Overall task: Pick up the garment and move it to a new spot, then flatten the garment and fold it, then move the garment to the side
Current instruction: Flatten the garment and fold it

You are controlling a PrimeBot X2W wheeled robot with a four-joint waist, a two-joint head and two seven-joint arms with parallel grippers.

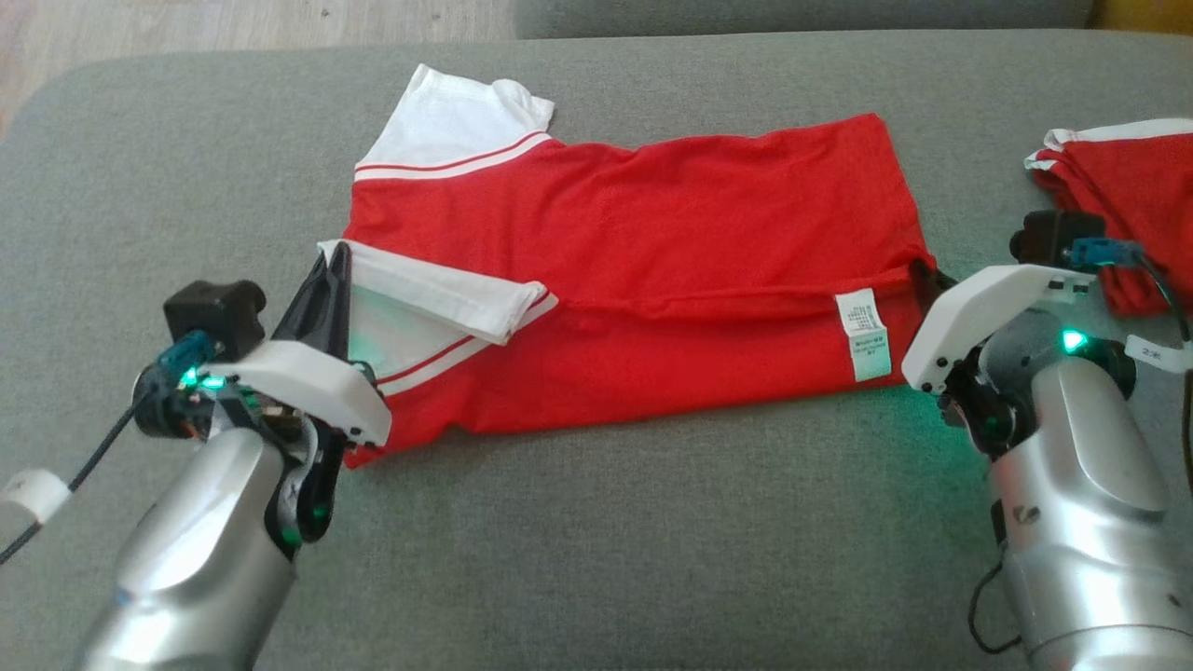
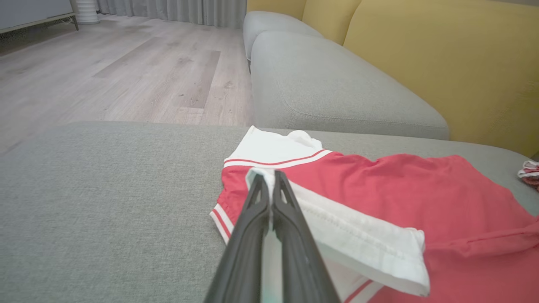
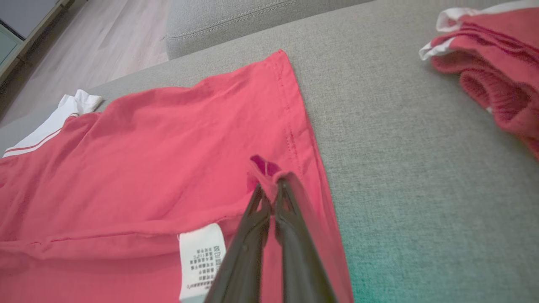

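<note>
Both grippers pinch your shirt point(image 1: 652, 242). The left gripper point(image 2: 269, 179) has its fingers pressed together on the white sleeve point(image 2: 358, 240) edge. The right gripper point(image 3: 271, 187) is clamped on a tuck of red hem just beside the label point(image 3: 200, 261). The shirt lies on the cushion point(image 1: 606, 540), spread between the two. Another red pile point(image 1: 1137, 186) sits apart, right of the right gripper.

You see silver forearms point(image 1: 200, 550), each with a white wrist cover point(image 1: 312, 377), a black camera block point(image 1: 216, 312), a green light point(image 1: 1072, 341) and a black cable point(image 1: 102, 454). The left gripper point(image 2: 269, 173) and right gripper point(image 3: 271, 182) have long dark fingers point(image 2: 292, 235).
</note>
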